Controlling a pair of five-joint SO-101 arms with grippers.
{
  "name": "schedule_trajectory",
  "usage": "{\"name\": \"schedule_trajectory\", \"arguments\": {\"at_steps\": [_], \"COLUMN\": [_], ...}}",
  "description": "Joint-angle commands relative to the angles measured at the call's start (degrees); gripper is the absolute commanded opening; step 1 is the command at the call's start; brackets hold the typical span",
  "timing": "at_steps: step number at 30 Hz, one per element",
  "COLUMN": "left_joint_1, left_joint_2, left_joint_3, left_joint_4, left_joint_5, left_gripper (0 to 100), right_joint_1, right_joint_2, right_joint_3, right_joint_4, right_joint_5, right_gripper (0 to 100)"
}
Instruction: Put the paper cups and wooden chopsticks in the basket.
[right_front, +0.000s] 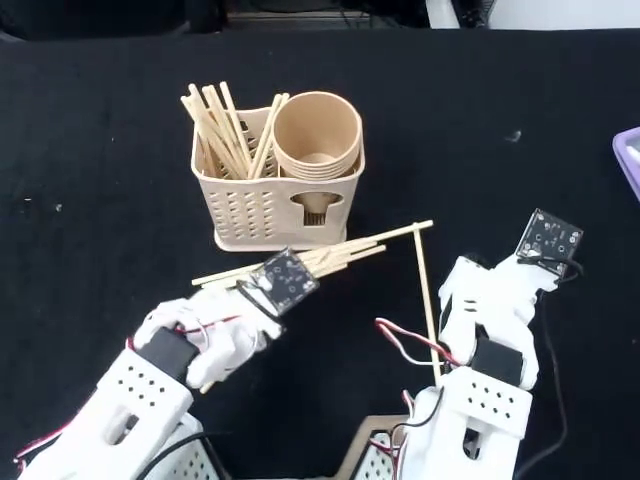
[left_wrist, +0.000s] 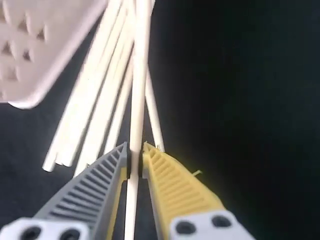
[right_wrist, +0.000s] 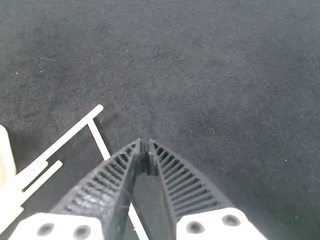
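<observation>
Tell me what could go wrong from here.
1. The left gripper pinches one chopstick lying against the loose pile; lifting may drag neighbours along.
2. The held stick juts far past the grip, so it may pivot or catch the basket wall.
3. The standing chopsticks in the basket look crowded; insertion could jam.

I looked down on a table (right_front: 100, 150) with a soft black cloth all over it. Past its far edge I saw a bright white patch (right_front: 560, 12). A little purple thing (right_front: 630, 165) poked in at one side.
</observation>
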Motion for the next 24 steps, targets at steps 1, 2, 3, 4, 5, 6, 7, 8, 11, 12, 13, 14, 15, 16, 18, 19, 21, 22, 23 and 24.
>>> {"name": "schedule_trajectory", "arguments": {"at_steps": [1, 2, 3, 4, 5, 6, 7, 8, 11, 12, 13, 14, 15, 16, 18, 19, 21, 22, 23, 24], "left_joint_1": [-0.7, -0.7, -0.7, -0.8, -0.8, -0.7, -0.7, -0.6, 0.0, 0.0, 0.0, 0.0, 0.0, 0.0, 0.0, 0.0, 0.0, 0.0, 0.0, 0.0], "left_joint_2": [-0.2, -0.2, -0.2, -0.2, -0.1, 0.1, 0.7, 2.1, 9.1, 11.9, 14.1, 16.4, 18.4, 20.0, 22.7, 24.1, 26.4, 27.4, 28.5, 29.5], "left_joint_3": [1.5, 1.4, 0.9, 0.4, 0.0, -0.2, -0.5, -0.7, -3.4, -4.7, -6.1, -7.6, -9.2, -10.7, -13.1, -14.2, -15.6, -15.7, -15.7, -15.4], "left_joint_4": [-2.3, -2.3, -2.3, -2.3, -2.3, -2.2, -2.1, -1.6, 0.2, 0.3, 0.2, 0.1, 0.1, 0.1, 0.1, 0.1, -0.3, -1.5, -2.9, -4.4], "left_joint_5": [-0.9, -0.9, -0.9, -0.6, 0.4, 1.6, 2.5, 2.8, 3.0, 3.1, 3.1, 3.1, 3.2, 3.2, 3.2, 3.2, 4.1, 5.2, 6.3, 7.4], "left_gripper": [3, 3, 3, 3, 3, 3, 3, 3, 3, 3, 3, 3, 3, 3, 3, 3, 3, 3, 3, 3], "right_joint_1": [-0.8, -0.8, -0.8, -0.8, -0.8, -0.8, -0.8, -0.8, -0.8, -0.8, -0.8, -0.8, -0.8, -0.8, -0.8, -0.8, -0.8, -0.8, -0.8, -0.8], "right_joint_2": [-0.3, -0.3, -0.3, -0.3, -0.3, -0.3, -0.3, -0.3, -0.3, -0.3, -0.3, -0.3, -0.3, -0.3, -0.3, -0.3, -0.3, -0.3, -0.3, -0.3], "right_joint_3": [-0.2, -0.2, -0.2, -0.2, -0.2, -0.2, -0.2, -0.2, -0.2, -0.2, -0.2, -0.2, -0.2, -0.2, -0.2, -0.2, -0.2, -0.2, -0.2, -0.2], "right_joint_4": [-1.4, -1.4, -1.4, -1.4, -1.4, -1.4, -1.4, -1.4, -1.4, -1.4, -1.4, -1.4, -1.4, -1.4, -1.4, -1.4, -1.4, -1.4, -1.4, -1.4], "right_joint_5": [0.5, 0.5, 0.5, 0.5, 0.5, 0.5, 0.5, 0.5, 0.5, 0.5, 0.5, 0.5, 0.5, 0.5, 0.5, 0.5, 0.5, 0.5, 0.5, 0.5], "right_gripper": [1.9, 1.9, 1.9, 1.9, 1.9, 1.9, 1.9, 1.9, 1.9, 1.9, 1.9, 1.9, 1.9, 1.9, 1.9, 1.9, 1.9, 1.9, 1.9, 1.9]}}
